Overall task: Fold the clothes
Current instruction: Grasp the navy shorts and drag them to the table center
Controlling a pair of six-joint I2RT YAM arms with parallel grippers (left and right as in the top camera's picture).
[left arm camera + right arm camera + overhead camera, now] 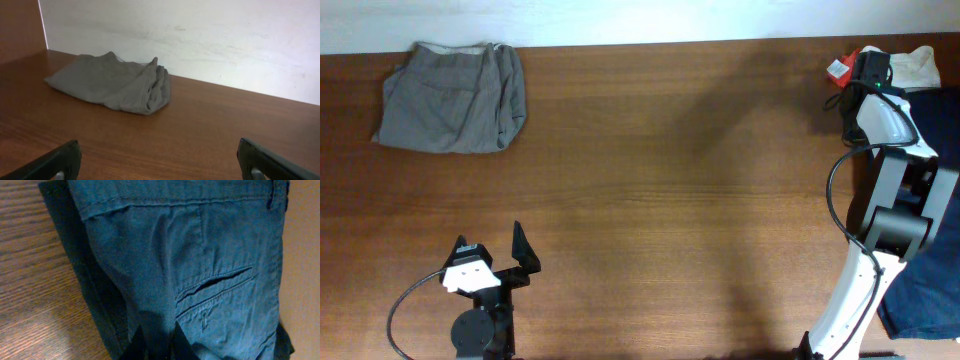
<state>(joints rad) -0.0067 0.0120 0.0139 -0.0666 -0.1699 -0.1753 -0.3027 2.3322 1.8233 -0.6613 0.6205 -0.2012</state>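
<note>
Grey trousers (452,97) lie folded on the worktop (670,200); the navy shorts (200,255) seem not yet folded. The left gripper (160,157) is wide and empty; of the right gripper (869,70) I cannot tell.

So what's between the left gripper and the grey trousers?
Only bare table lies between left gripper and grey trousers, seen in the left wrist view.

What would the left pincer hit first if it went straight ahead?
The left pincer would likely meet the grey trousers near their right end; depth is unclear, so it may just miss.
</note>
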